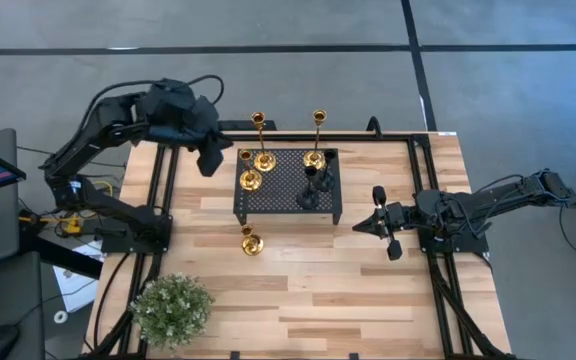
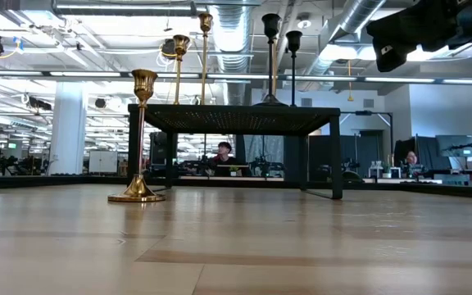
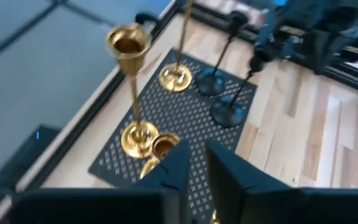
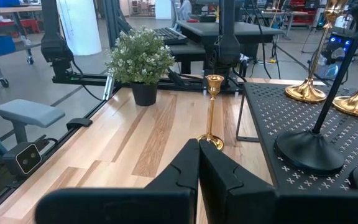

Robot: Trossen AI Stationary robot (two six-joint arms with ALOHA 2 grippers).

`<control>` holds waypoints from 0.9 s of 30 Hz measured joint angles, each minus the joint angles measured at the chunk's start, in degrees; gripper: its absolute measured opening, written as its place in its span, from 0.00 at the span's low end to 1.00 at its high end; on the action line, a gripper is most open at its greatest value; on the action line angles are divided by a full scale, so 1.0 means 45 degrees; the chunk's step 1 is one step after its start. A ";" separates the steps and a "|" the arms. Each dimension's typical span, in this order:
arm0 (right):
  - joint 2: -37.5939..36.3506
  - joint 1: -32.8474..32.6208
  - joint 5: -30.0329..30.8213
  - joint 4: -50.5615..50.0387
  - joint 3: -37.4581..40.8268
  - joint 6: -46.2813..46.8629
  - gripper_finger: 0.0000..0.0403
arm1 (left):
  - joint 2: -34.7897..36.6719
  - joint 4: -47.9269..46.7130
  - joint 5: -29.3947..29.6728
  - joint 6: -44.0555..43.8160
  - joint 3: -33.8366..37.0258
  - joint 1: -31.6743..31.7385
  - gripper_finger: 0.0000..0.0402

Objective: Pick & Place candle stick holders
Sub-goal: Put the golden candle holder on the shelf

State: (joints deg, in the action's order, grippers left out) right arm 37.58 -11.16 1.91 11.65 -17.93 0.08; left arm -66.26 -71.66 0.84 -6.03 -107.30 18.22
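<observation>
A black perforated stand (image 1: 288,190) stands mid-table. On it are two tall slim gold holders (image 1: 262,158) (image 1: 315,156), one short gold holder (image 1: 250,180) and two black holders (image 1: 308,196) (image 1: 321,178), all upright on their round bases. Another gold holder (image 1: 252,242) stands on the table in front of the stand's left corner (image 2: 142,139). My left gripper (image 1: 211,158) hovers above the stand's left edge, open by a narrow gap and empty (image 3: 197,171). My right gripper (image 1: 360,228) is shut and empty to the right of the stand (image 4: 199,171).
A green potted plant (image 1: 173,308) stands at the table's near left corner. Black frame rails (image 1: 158,190) run along the table's left, far and right sides. Bare wood (image 1: 328,290) lies in front of the stand.
</observation>
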 joint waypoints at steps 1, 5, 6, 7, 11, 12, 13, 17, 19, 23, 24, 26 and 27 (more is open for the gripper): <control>0.0000 0.0000 0.0000 0.0001 0.0000 0.0000 0.00 | 0.0110 0.0117 -0.0003 0.0262 -0.0001 -0.0144 0.10; 0.0000 0.0000 0.0005 0.0001 0.0000 0.0000 0.00 | 0.0426 0.0829 0.0240 0.1241 0.0014 -0.1138 0.01; 0.0000 0.0000 0.0000 0.0001 0.0000 -0.0005 0.00 | 0.0455 0.1177 0.0439 0.1527 0.0126 -0.1516 0.01; 0.0000 0.0000 0.0005 0.0001 0.0000 0.0000 0.00 | 0.0497 0.1641 0.0553 0.1765 0.0309 -0.1985 0.01; 0.0000 0.0000 0.0005 0.0001 0.0000 -0.0001 0.00 | 0.0577 0.3806 0.1475 0.2951 0.1526 -0.3988 0.01; 0.0000 0.0000 0.0005 -0.0002 0.0000 0.0000 0.00 | 0.0577 0.4164 0.1886 0.3178 0.1830 -0.4472 0.01; 0.0000 0.0001 0.0005 0.0001 0.0000 -0.0003 0.00 | 0.0574 0.4401 0.2479 0.3325 0.2129 -0.4932 0.01; -0.0005 0.0005 0.0005 -0.0004 0.0000 0.0000 0.00 | 0.0555 0.4591 0.5657 0.3050 0.3333 -0.6529 0.01; -0.0005 0.0000 0.0005 -0.0014 0.0000 0.0000 0.00 | 0.0552 0.4605 0.7045 0.2517 0.4038 -0.7209 0.01; -0.0005 0.0000 0.0005 -0.0013 0.0000 0.0000 0.00 | 0.0702 0.4819 0.9261 0.1211 0.5713 -0.8291 0.01; -0.0005 0.0005 0.0005 -0.0013 0.0000 0.0000 0.00 | 0.0727 0.4926 0.9710 0.0765 0.6161 -0.8485 0.01; -0.0005 0.0000 0.0005 -0.0013 0.0000 0.0000 0.00 | 0.0747 0.5435 1.0497 0.0066 0.7045 -0.8830 0.01; -0.0005 0.0005 0.0005 -0.0008 0.0000 0.0000 0.00 | 0.0747 0.5853 1.0930 -0.0129 0.7515 -0.8958 0.01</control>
State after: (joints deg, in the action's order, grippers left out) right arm 37.56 -11.14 1.93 11.62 -17.93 0.08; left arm -62.89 -45.32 50.03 -6.61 -73.48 -22.08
